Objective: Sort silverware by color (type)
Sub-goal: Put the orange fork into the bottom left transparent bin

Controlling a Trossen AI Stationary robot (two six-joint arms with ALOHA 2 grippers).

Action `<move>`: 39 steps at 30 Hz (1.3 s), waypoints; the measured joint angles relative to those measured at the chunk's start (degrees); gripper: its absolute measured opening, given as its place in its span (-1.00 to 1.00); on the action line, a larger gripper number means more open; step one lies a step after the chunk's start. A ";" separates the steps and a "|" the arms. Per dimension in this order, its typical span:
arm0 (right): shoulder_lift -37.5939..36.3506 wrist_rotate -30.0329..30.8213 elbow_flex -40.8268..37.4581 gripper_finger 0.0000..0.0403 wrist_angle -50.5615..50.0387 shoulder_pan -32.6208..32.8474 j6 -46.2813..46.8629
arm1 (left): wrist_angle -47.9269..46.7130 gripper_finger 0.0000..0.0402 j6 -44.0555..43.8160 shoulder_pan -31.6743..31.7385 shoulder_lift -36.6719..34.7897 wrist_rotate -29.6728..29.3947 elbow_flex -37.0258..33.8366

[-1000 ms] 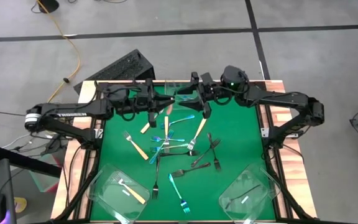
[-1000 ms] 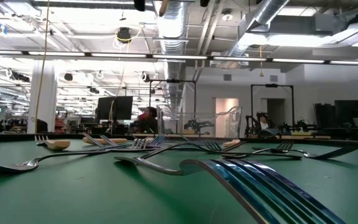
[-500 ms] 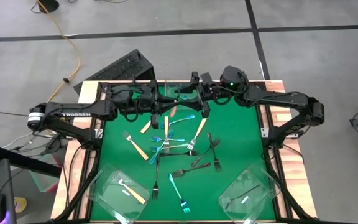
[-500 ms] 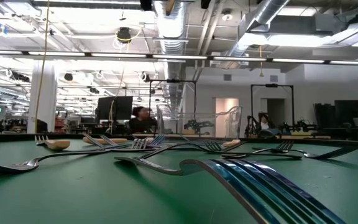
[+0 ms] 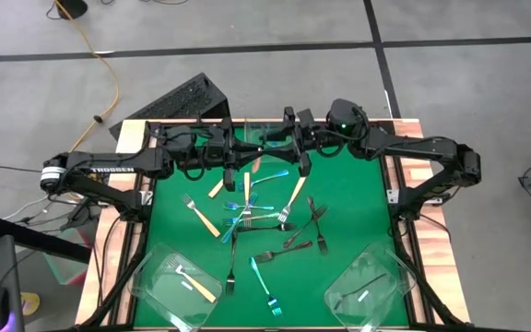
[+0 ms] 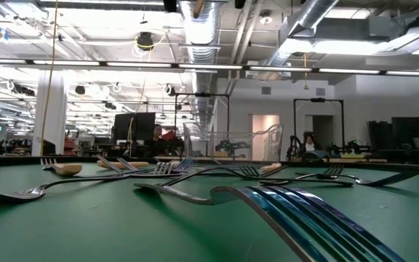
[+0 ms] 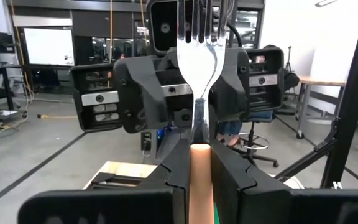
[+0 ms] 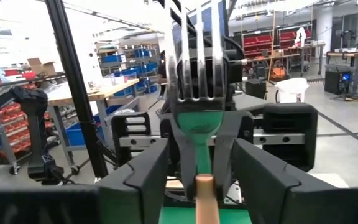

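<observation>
Jaws of the left gripper are pinched on a tan-handled fork, tines up, over the far edge of the green mat. Right gripper faces it, jaws spread either side of the same handle, not touching. Remaining forks lie scattered mid-mat; two clear tubs sit at the near corners.

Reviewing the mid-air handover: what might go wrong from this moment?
1. The left gripper holds the tan-handled fork aloft, while the right gripper has its fingers to either side of it, with gaps. If the left lets go before the right grips, the fork would likely fall among the loose forks on the green mat.
2. The grippers face each other very closely, so a small misalignment could make them collide.
</observation>
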 joint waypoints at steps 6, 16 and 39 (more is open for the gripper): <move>0.00 1.05 0.00 -0.34 -0.54 -0.03 0.00 | 0.00 -0.90 -0.42 0.00 0.00 -0.01 0.00; 0.00 1.03 0.00 -0.56 -1.16 -0.04 -0.11 | -0.08 -0.90 -0.64 0.00 0.00 -0.01 0.00; 2.27 3.31 0.04 -0.52 2.29 1.05 3.01 | -2.20 -0.90 -0.55 -0.01 -0.02 -0.08 0.00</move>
